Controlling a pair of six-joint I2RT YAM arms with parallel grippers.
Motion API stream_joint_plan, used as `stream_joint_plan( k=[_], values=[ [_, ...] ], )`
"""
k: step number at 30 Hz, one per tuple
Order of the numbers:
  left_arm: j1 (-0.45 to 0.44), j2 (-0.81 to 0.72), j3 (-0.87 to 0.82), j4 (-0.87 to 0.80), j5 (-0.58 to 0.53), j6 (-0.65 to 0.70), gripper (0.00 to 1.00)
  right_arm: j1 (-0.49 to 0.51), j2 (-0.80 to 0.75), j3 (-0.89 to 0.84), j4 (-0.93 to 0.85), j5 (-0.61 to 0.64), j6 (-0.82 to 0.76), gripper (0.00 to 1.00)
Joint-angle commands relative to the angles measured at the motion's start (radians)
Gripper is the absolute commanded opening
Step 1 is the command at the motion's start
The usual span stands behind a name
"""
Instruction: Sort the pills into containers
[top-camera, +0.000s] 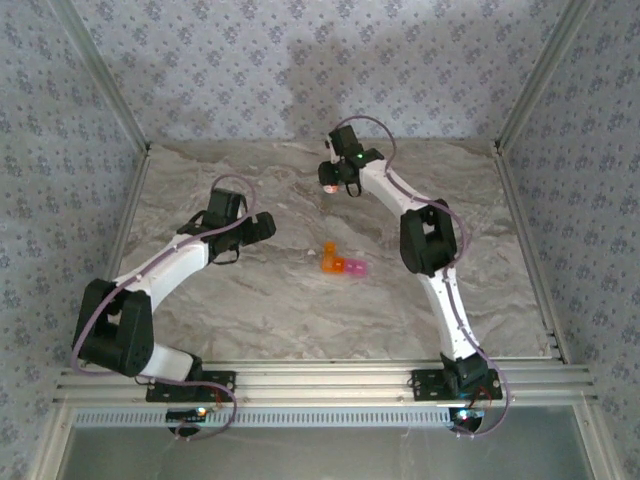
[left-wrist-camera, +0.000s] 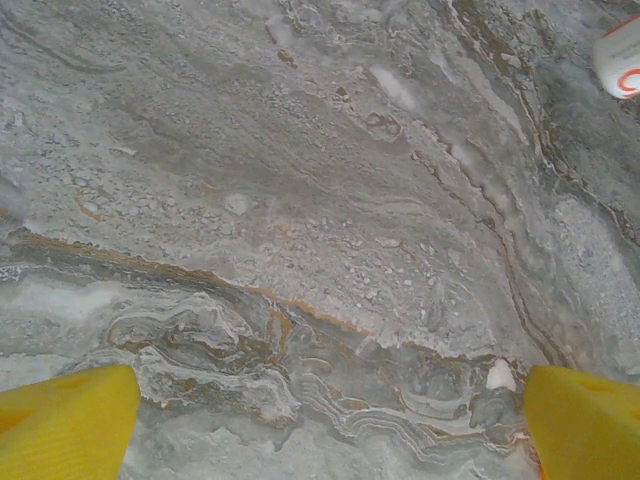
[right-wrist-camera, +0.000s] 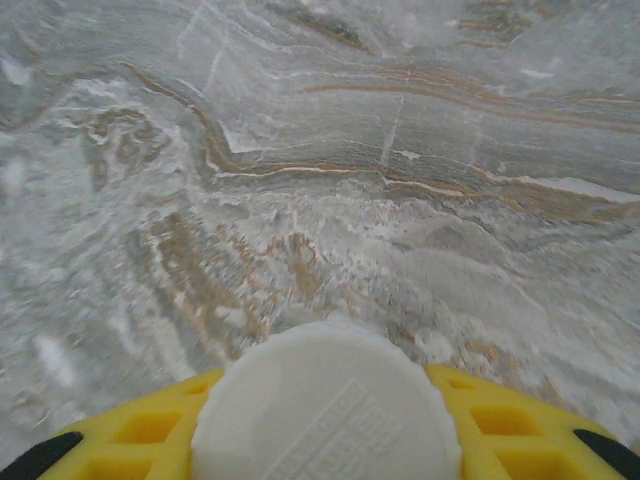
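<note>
Lying well apart from both pincers: containers (top-camera: 344, 264) | left pincer (left-wrist-camera: 330, 420) spread wide | right pincer (top-camera: 329, 184) clamped on white-capped bottle (right-wrist-camera: 325, 410)

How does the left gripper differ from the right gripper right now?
The left gripper is open, its yellow fingers spread wide over bare table, while the right gripper is shut on a white-capped bottle. The left gripper sits left of the orange-to-pink containers; the right gripper is beyond them, farther back on the table. Both have yellow fingers.
</note>
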Motion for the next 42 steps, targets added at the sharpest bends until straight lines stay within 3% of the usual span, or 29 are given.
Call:
stream_joint_plan(
  k=[1,6,11,16,21,36,42],
  values=[
    [-0.013,-0.07,0.042,-0.011,0.006,0.062,0.98,0.002,-0.158,-0.074,-0.02,-0.031,0.048,0.26],
    [-0.053,-0.124,0.075,-0.03,-0.038,0.181,0.98,0.005,-0.343,-0.224,-0.046,-0.066,0.091,0.26],
    [-0.105,-0.188,0.025,0.069,-0.039,0.321,0.98,0.004,-0.518,-0.352,-0.08,-0.107,0.125,0.26],
    [-0.111,-0.217,0.02,0.056,-0.042,0.327,0.98,0.002,-0.632,-0.425,-0.098,-0.166,0.143,0.26],
    [-0.116,-0.217,-0.034,0.152,-0.019,0.362,0.98,-0.009,-0.677,-0.435,-0.149,-0.195,0.118,0.27],
    [-0.151,0.03,-0.121,0.745,0.364,0.511,0.98,-0.05,-0.687,-0.434,-0.246,-0.299,0.095,0.26],
    [-0.189,0.171,-0.061,0.872,0.463,0.574,0.98,-0.064,-0.673,-0.419,-0.252,-0.35,0.108,0.27]
  ],
)
